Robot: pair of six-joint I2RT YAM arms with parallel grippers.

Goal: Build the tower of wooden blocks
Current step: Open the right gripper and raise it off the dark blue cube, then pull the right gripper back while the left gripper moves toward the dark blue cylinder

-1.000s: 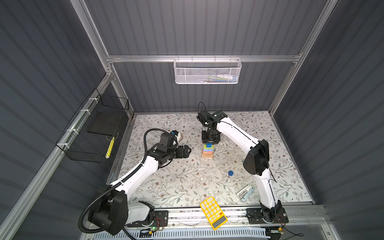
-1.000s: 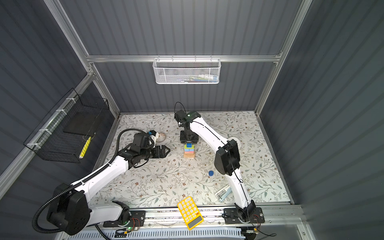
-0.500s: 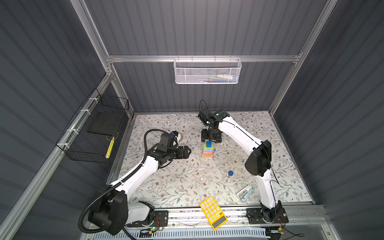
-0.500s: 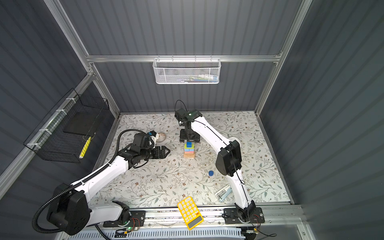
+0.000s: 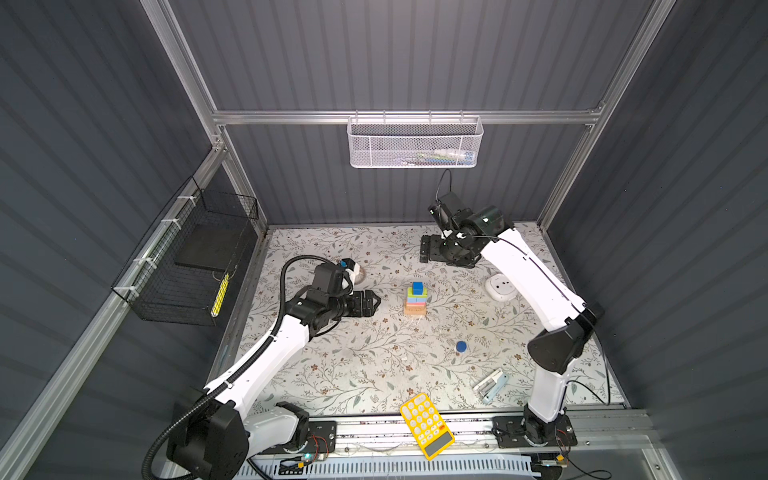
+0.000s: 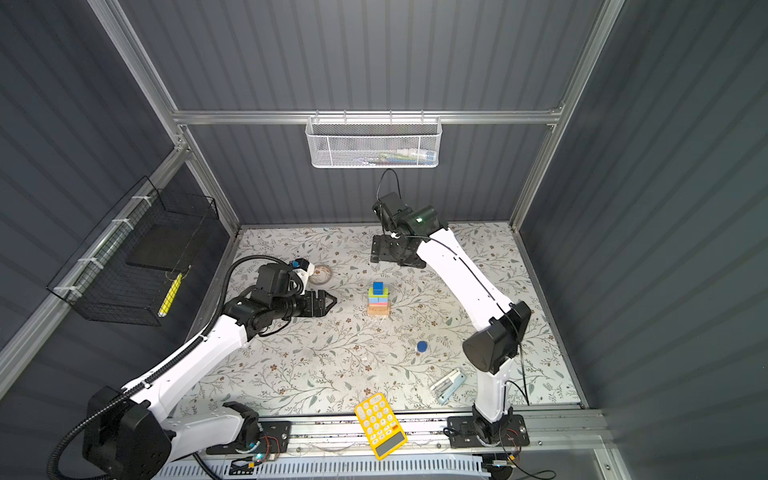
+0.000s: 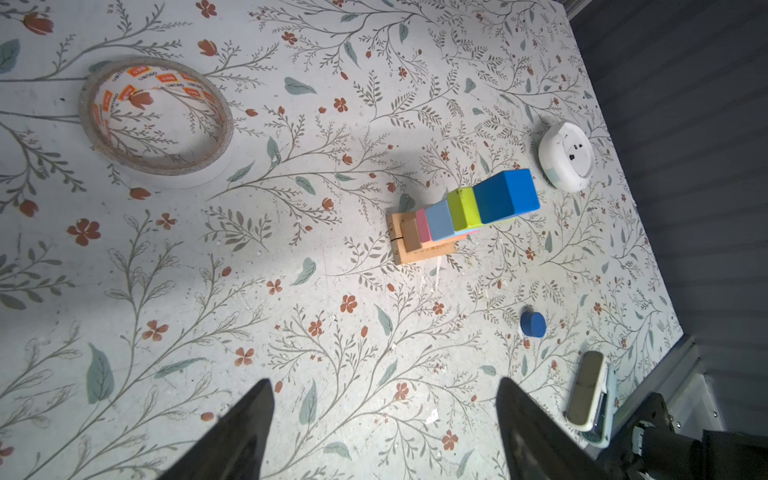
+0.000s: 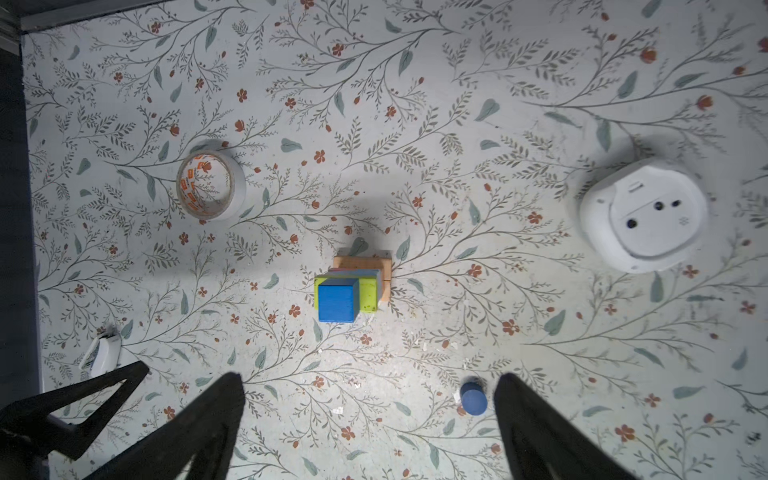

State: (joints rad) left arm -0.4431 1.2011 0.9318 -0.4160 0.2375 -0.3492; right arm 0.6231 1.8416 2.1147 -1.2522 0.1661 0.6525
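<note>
**Cube seated; cylinder still to go**

We find the right gripper [image 8: 370, 378] with jaws spread wide and nothing between them, raised over the mat [image 5: 332, 365] behind the tower [image 5: 415, 299]. The left gripper [image 7: 385, 380] is likewise wide and empty, off to the tower's left in both top views and not touching it.

The tower stands mid-mat. It has a tan base [image 8: 385, 274], coloured layers up to the lime-green bar [image 8: 368, 296], and the dark-blue cube [image 8: 337, 303] on top (seated about centred on the green bar).

One piece is out: the dark-blue cylinder [image 5: 461, 346], well apart from the tower toward the front of the mat.

We judge the cube step finished and the cylinder pick next. That calls for a descent with the jaws astride its round side, then a gentle, centred release on the cube's small top face.
</note>
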